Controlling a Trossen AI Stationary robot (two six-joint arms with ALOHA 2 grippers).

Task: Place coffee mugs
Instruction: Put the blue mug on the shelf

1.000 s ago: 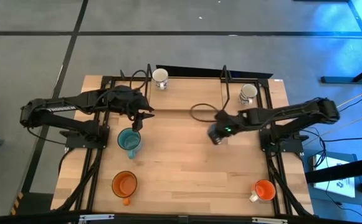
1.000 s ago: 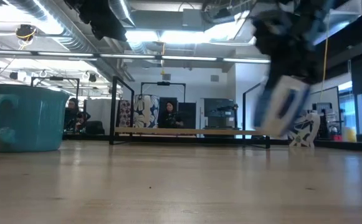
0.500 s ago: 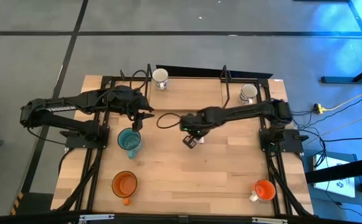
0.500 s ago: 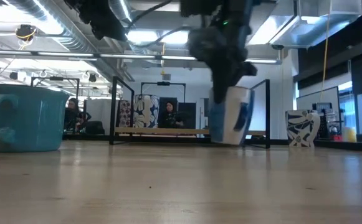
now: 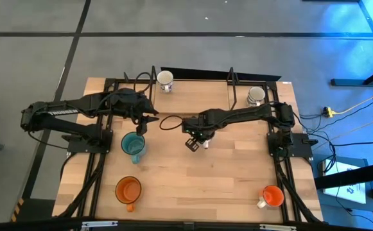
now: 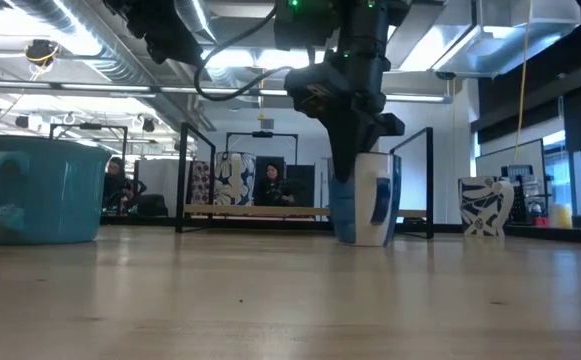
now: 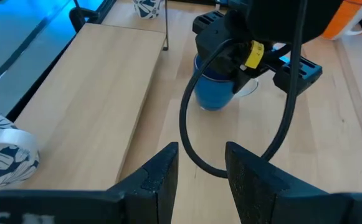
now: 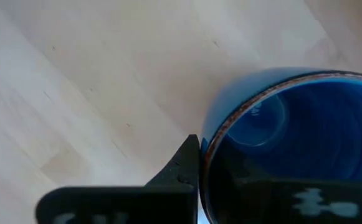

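Presently: right gripper [image 5: 196, 140] clamped on the rim of the dark blue mug [image 6: 366, 198], mid-table.

The mug appears upright with its base at or just above the wooden table [image 5: 173, 186]; contact cannot be confirmed from the low view. Judged best practice: settle it flat, part the fingers fully, then lift straight up so the rim is not dragged. The left gripper [image 5: 141, 123] hovers over the teal mug [image 5: 133, 144], fingers [image 7: 158, 180] spread, holding nothing. The blue mug's handle is visible in the low view; in the high view the mug is largely covered.
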